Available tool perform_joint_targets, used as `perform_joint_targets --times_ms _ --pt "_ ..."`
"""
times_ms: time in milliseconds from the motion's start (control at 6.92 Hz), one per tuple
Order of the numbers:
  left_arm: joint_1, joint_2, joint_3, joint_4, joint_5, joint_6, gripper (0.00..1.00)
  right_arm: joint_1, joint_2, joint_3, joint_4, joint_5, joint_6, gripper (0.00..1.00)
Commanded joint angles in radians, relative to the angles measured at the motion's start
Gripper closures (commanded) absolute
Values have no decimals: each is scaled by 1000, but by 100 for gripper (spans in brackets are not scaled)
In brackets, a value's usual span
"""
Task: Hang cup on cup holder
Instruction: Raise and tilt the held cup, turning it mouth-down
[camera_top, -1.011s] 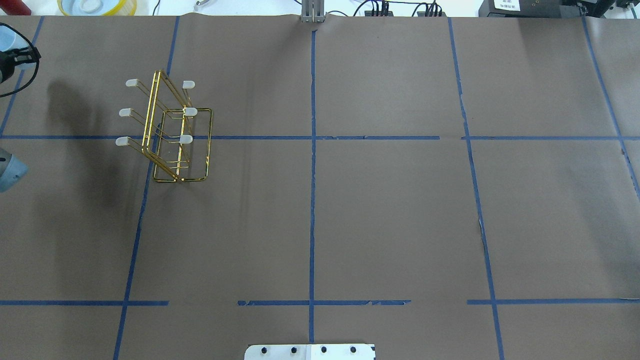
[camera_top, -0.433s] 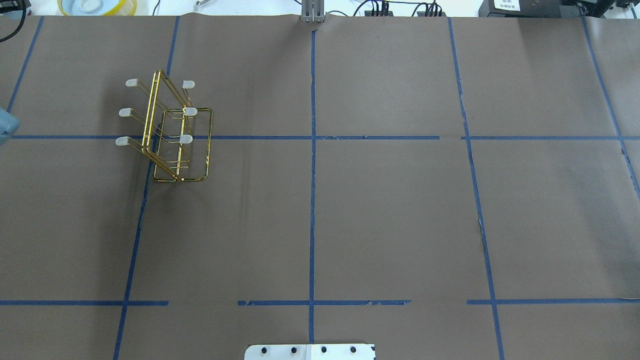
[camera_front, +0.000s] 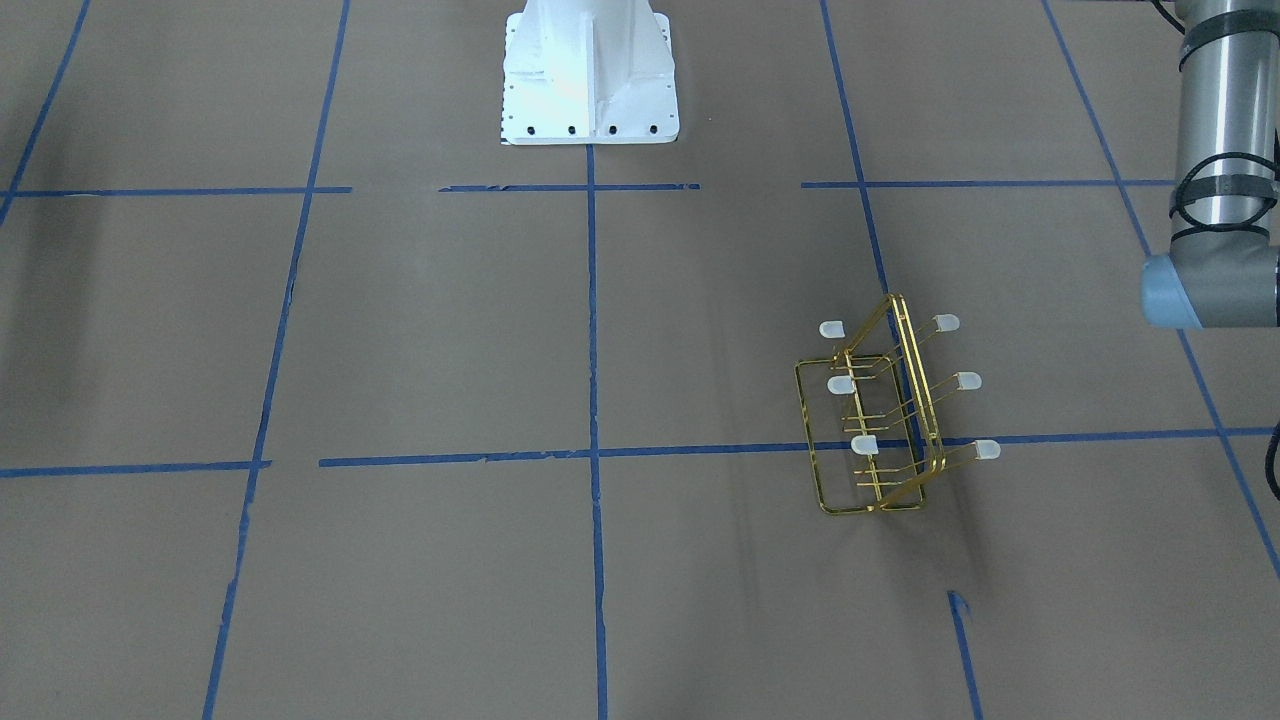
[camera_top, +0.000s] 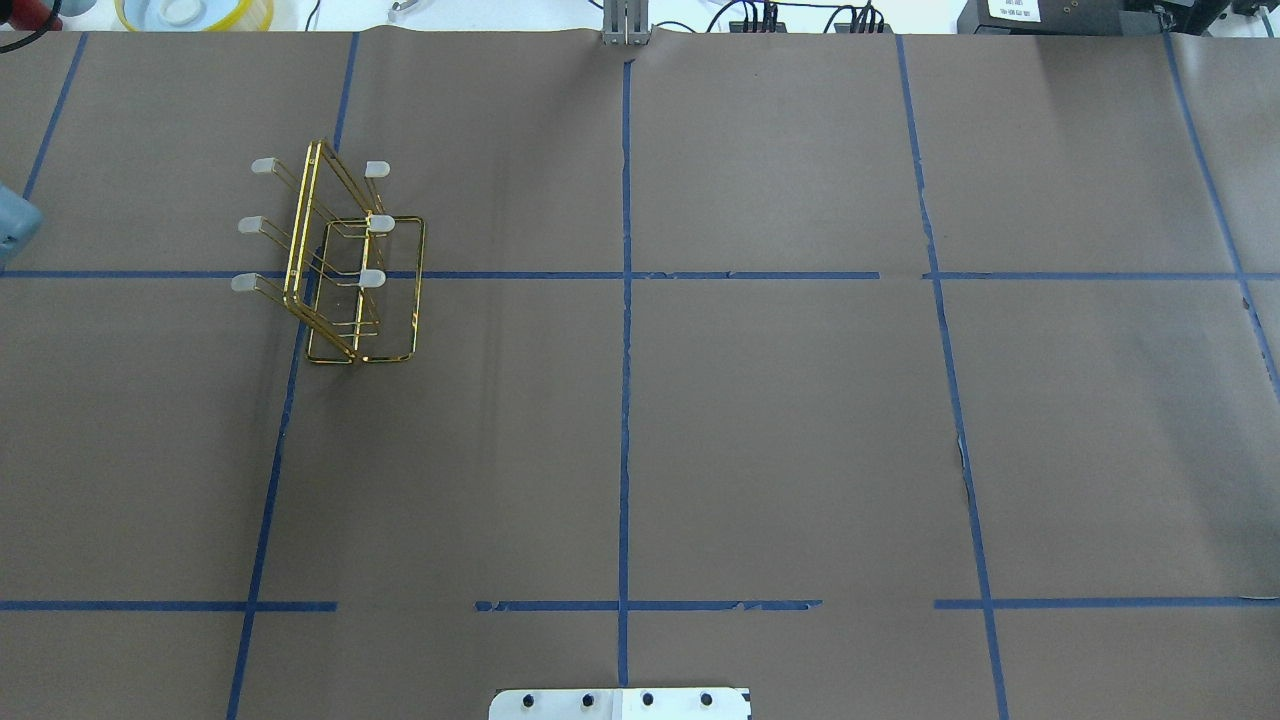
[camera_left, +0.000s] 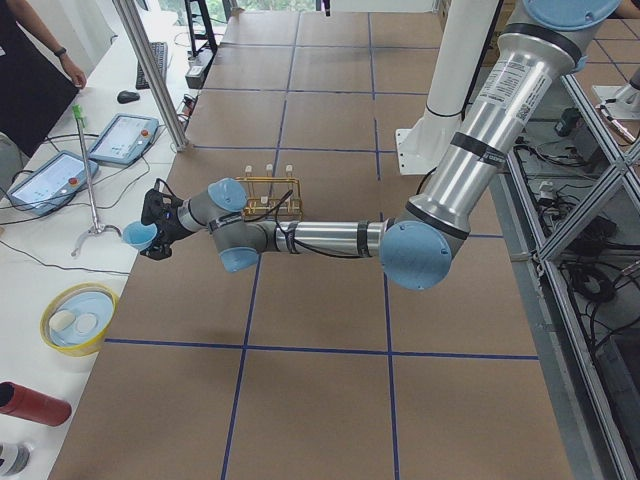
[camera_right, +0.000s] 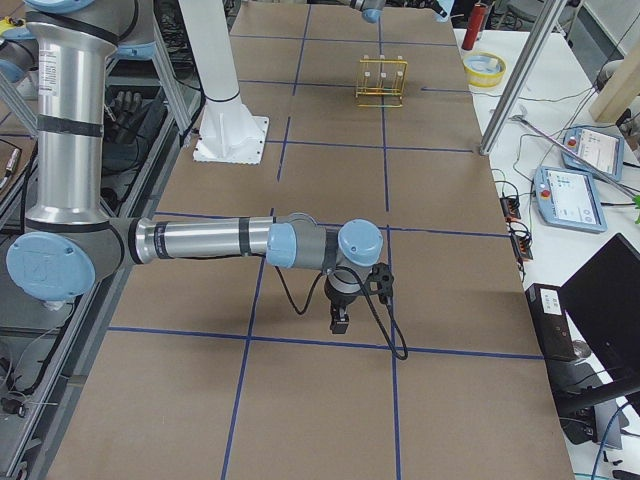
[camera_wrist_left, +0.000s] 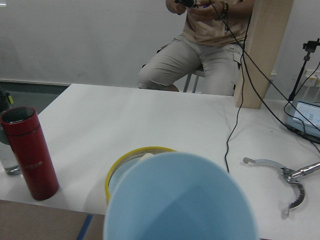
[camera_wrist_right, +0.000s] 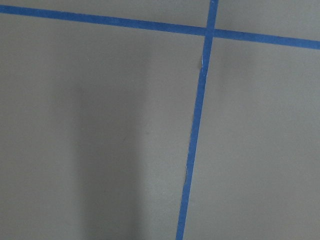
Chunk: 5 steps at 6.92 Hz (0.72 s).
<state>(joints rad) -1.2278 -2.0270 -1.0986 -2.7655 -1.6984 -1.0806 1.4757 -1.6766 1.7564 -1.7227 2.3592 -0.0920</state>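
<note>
**A:** Where is the cup (camera_left: 139, 237) right now?

**B:** At my left tool (camera_left: 150, 230), in the air at the middle left of the left-side view, over the counter's (camera_top: 760, 420) edge. Its mouth fills the bottom of my left wrist view. I judge it gripped, but the fingers are hidden, so I cannot tell for sure. My right tool (camera_right: 340, 318) hangs low over the counter, and it is open.

**A:** And the cup holder (camera_top: 330, 260)?

**B:** It stands at the upper left of the overhead view, well apart from the cup, with all six prongs bare.

**A:** How do you hang it cleanly?

**B:** I turn the mouth toward one capped prong (camera_top: 263, 166) on the side nearest the cup. I then slide along that prong's slant, not across it. The wire frame looks light, so a sideways push could tip it. I let go only once the cap sits deep inside.
</note>
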Motion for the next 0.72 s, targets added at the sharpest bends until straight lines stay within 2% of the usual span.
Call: perform_joint_targets --times_ms 0,144,578 --pt "-7 -1 -107 -5 -124 -230 98 0 0 0 0 0 0 0" --pt "-7 -1 -134 -22 -163 -359 98 0 0 0 0 0 0 0" --pt "-7 16 -138 -263 -164 -765 98 0 0 0 0 0 0 0"
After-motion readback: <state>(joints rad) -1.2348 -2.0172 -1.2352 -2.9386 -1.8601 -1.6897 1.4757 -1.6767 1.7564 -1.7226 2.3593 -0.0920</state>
